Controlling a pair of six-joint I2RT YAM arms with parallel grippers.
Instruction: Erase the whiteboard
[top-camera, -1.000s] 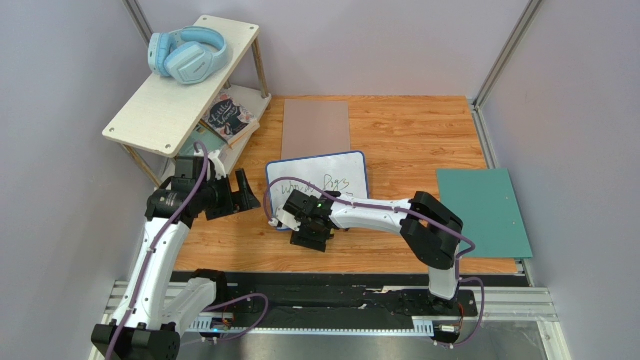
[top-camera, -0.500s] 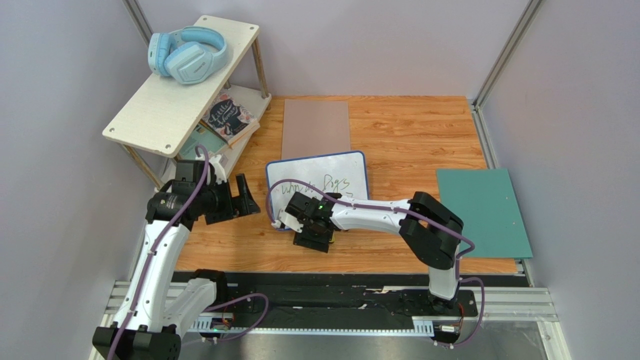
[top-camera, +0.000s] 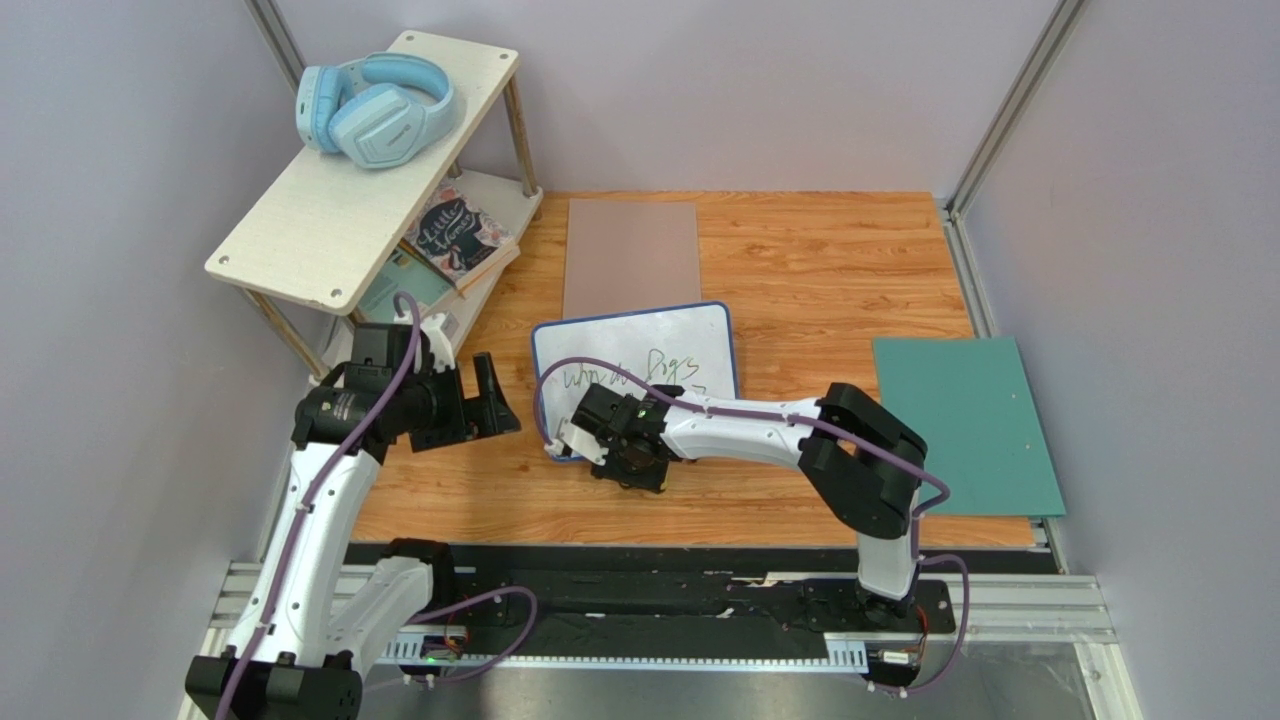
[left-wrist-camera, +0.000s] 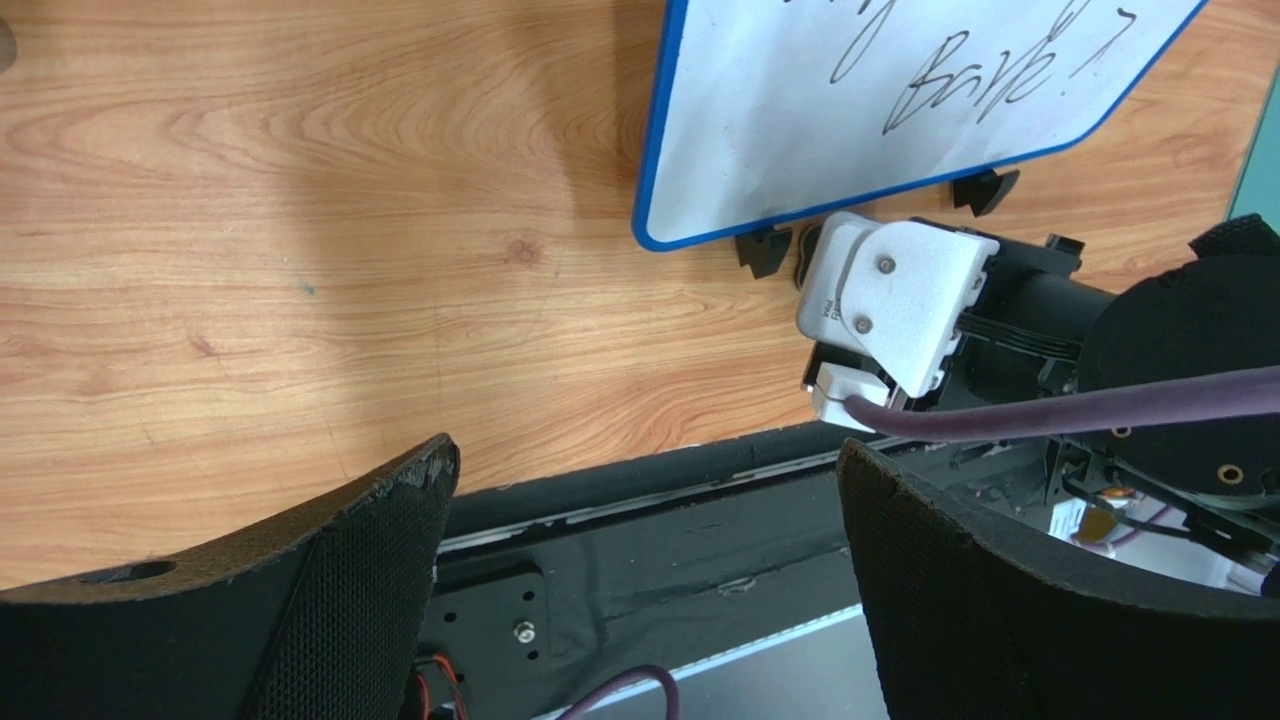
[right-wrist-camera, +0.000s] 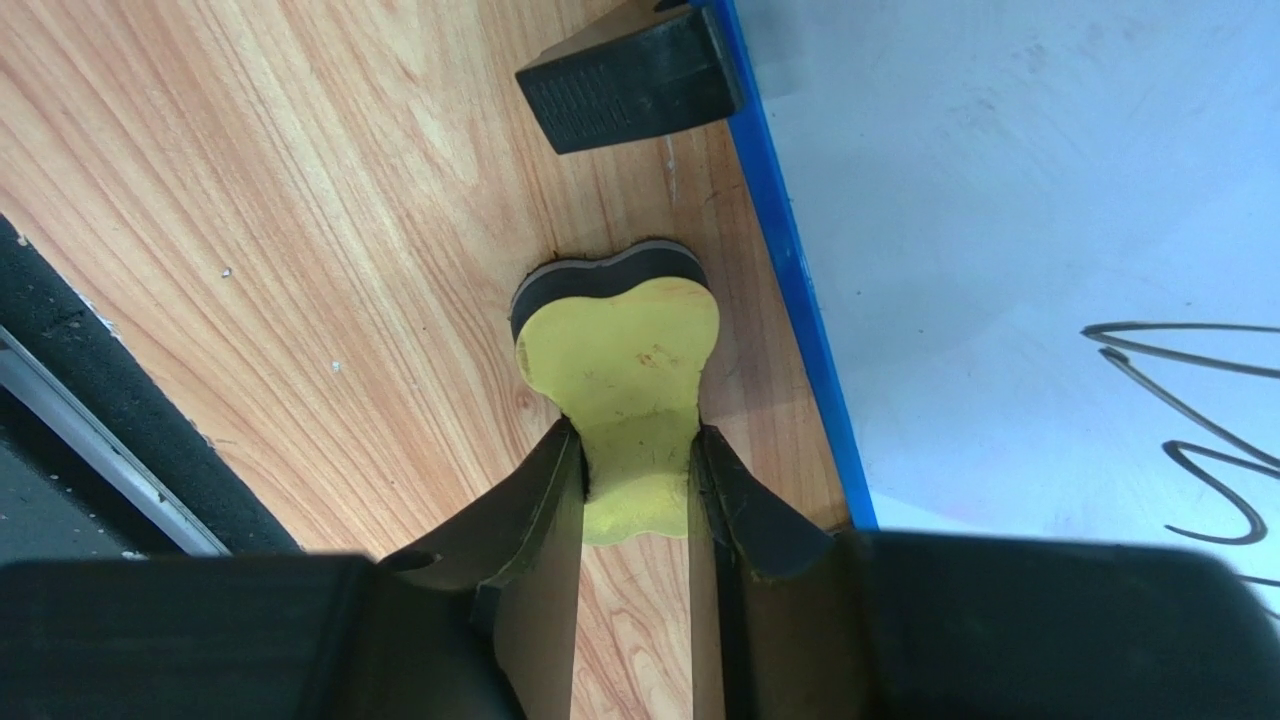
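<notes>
The whiteboard (top-camera: 639, 360), white with a blue rim and black handwriting, lies mid-table; it also shows in the left wrist view (left-wrist-camera: 887, 105) and the right wrist view (right-wrist-camera: 1037, 225). My right gripper (top-camera: 628, 462) sits at the middle of the board's near edge, shut on a small yellow eraser with a dark underside (right-wrist-camera: 624, 375) that rests on the wood just in front of the blue rim. My left gripper (top-camera: 493, 393) is open and empty, left of the board over bare wood; its black fingers (left-wrist-camera: 301, 600) stand wide apart.
A grey-brown mat (top-camera: 631, 255) lies behind the board. A green mat (top-camera: 962, 420) lies at the right edge. A wooden shelf (top-camera: 361, 180) with blue headphones (top-camera: 373, 113) and books stands at the far left. The board's black feet (right-wrist-camera: 631, 75) stick out from its edge.
My right gripper has closed and stayed nearly in place at the board's near edge. The left gripper shifted a little toward the near edge of the table.
</notes>
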